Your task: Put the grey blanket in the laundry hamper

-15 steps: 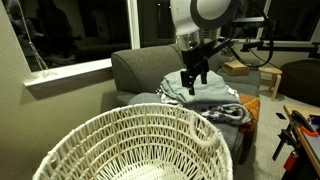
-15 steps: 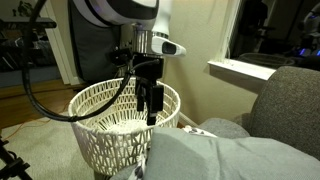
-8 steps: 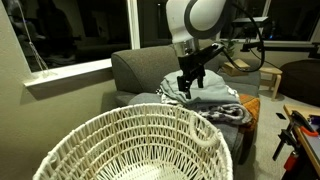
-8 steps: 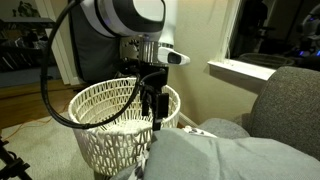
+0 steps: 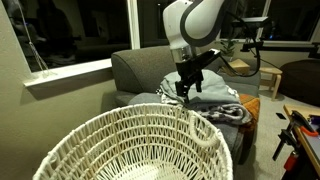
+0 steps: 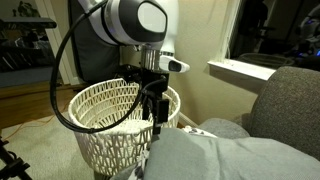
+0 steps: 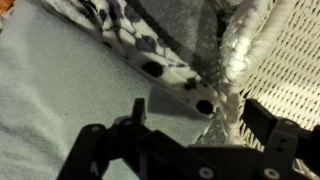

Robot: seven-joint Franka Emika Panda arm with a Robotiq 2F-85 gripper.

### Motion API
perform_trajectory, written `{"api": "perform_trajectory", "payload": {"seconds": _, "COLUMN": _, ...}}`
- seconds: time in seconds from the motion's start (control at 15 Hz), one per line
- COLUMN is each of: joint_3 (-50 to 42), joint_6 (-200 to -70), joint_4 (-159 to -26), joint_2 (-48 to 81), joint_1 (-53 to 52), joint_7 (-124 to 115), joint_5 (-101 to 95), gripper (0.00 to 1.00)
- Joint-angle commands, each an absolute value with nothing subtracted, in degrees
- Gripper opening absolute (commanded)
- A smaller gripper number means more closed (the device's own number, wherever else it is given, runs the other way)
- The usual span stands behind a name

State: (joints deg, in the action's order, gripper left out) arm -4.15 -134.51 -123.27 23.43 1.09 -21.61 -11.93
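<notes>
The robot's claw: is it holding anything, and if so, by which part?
Nothing is held. The gripper is open, its fingers spread over the grey blanket, with no fabric pinched between them.

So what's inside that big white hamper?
Only its own weave shows inside the hamper. Part of its bottom is out of sight in every view, so something flat could lie there. The grey blanket is on the sofa, not in it.

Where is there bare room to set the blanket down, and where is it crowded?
Free: inside the laundry hamper, within its braided rim, and the window ledge beside the sofa. Crowded: the sofa seat, heaped with the grey blanket and spotted blanket.
</notes>
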Motion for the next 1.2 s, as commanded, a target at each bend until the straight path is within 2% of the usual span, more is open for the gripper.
{"api": "perform_trajectory", "payload": {"seconds": 0.0, "joint_3": -5.71, "joint_6": -135.92, "joint_4": -123.39, "joint_2": 24.57, "joint_1": -0.67, "joint_7": -23.05, "joint_5": -11.08, "gripper": 1.0}}
{"api": "perform_trajectory", "payload": {"seconds": 1.13, "joint_3": -8.75, "joint_6": -138.1, "joint_4": -121.77, "joint_2": 27.52, "joint_1": -1.62, "joint_7": -25.41, "joint_5": -11.9, "gripper": 1.0}}
